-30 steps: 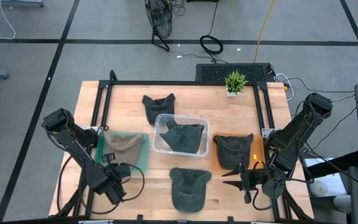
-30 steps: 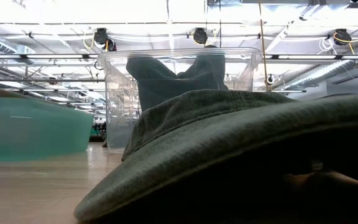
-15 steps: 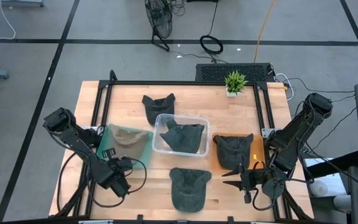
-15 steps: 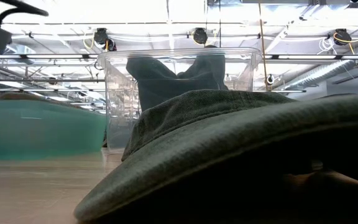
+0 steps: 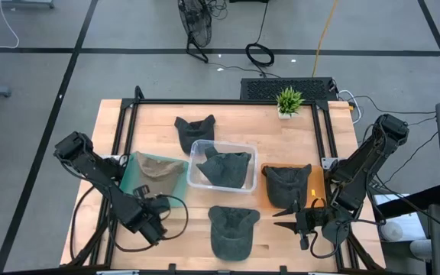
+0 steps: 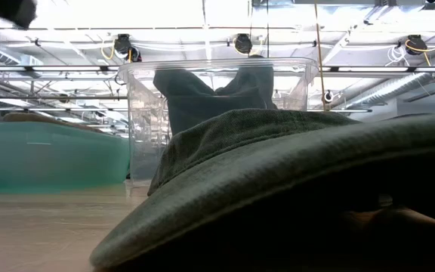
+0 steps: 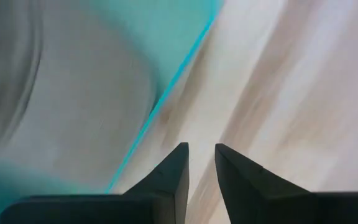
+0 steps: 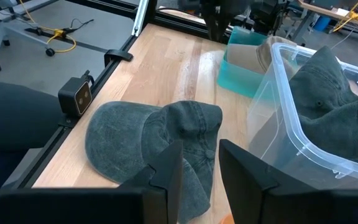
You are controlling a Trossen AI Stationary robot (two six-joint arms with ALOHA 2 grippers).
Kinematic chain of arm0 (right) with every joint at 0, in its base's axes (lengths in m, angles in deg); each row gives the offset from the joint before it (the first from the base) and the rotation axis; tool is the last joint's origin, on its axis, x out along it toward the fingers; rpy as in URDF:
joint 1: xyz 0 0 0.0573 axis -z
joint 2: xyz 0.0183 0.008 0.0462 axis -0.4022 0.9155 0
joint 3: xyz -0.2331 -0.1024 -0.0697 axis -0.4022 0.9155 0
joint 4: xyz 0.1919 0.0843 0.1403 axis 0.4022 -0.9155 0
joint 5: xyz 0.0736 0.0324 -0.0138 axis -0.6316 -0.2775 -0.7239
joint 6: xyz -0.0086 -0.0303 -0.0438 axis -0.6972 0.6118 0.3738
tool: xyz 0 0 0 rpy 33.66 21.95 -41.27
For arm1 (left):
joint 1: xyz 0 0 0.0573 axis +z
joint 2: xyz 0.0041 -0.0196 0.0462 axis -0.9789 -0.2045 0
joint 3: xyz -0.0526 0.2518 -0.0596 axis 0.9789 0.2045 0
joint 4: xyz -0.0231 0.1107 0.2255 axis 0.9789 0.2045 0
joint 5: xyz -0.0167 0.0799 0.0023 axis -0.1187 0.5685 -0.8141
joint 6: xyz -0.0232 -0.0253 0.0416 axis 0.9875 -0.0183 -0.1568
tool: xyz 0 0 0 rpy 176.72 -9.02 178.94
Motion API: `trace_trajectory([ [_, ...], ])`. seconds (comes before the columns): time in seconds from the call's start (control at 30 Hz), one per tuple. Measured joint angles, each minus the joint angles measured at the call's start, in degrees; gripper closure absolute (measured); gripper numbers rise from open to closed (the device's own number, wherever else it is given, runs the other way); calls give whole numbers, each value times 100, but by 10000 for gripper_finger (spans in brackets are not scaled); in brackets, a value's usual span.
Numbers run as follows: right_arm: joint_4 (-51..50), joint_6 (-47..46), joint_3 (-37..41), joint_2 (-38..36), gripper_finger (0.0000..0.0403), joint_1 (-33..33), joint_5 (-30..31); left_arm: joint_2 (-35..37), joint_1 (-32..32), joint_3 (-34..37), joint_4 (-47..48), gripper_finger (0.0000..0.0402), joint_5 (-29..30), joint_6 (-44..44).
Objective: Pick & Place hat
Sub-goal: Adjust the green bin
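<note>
Left pincer (image 7: 201, 163) narrowly parted, empty, beside teal bin (image 7: 92, 81); right pincer (image 8: 199, 163) likewise, to the right of front hat (image 8: 148, 143). Risk: snagging bin rim, dragging it.

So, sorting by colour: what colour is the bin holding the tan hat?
Translucent teal bin, holding the tan hat; clearest in the high view.

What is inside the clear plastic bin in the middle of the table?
A crumpled dark green hat lies in the clear plastic bin. Whatever may be underneath it is covered.
</note>
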Motion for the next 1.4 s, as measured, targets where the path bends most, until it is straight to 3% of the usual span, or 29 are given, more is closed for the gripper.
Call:
trace_trajectory([
  [0.13,-1,-60,0,2,310,-11,-15,0,-20,41,-975,312,676,-578],
  [0.23,-3,-68,0,2,310,-11,-17,-3,62,280,-1601,312,767,-1029],
  [0.5,-3,-56,0,2,310,-11,-18,-4,416,597,-1727,312,1542,-1509],
  [0.83,-4,-63,0,2,310,-11,-22,-4,779,647,-1668,312,1603,-1250],
  [1.03,-5,-64,0,2,310,-11,-22,-4,775,577,-1782,312,1287,-1571],
  [1.3,-3,-66,0,2,310,-12,-22,-4,536,150,-1747,312,1362,-3293],
  [1.4,-3,-66,0,2,310,-11,-22,-4,472,135,-1451,311,1677,-3415],
])
